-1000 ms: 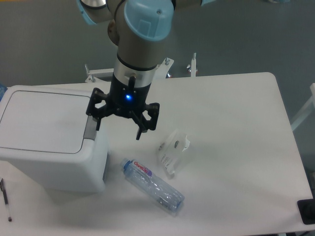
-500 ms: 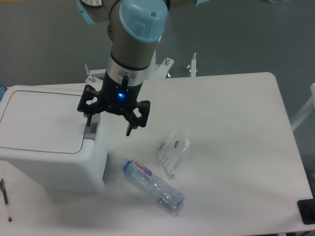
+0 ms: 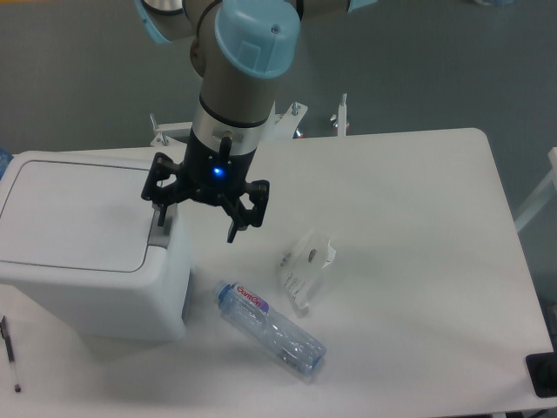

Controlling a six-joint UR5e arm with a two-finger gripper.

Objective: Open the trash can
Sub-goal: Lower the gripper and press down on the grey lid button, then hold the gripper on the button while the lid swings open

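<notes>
Tool (image 3: 200, 218) hangs from the arm w/ fingers spread apart, nothing between them, blue light lit on its body. One fingertip (image 3: 162, 213) sits over the grey push tab (image 3: 157, 232) at the near edge of the trash can (image 3: 87, 252); looks like it's touching or just above, can't tell from this angle. Other fingertip points down over bare worktop (image 3: 409, 261). Trash can is directly beside and below the tool, filling the worktop's end on that side, lid (image 3: 74, 213) flat and shut. Water bottle (image 3: 270, 329) lies on its side below the tool, near the can's front corner but apart from it. Clear plastic packet (image 3: 306, 266) lies just past the free fingertip, near the bottle.
</notes>
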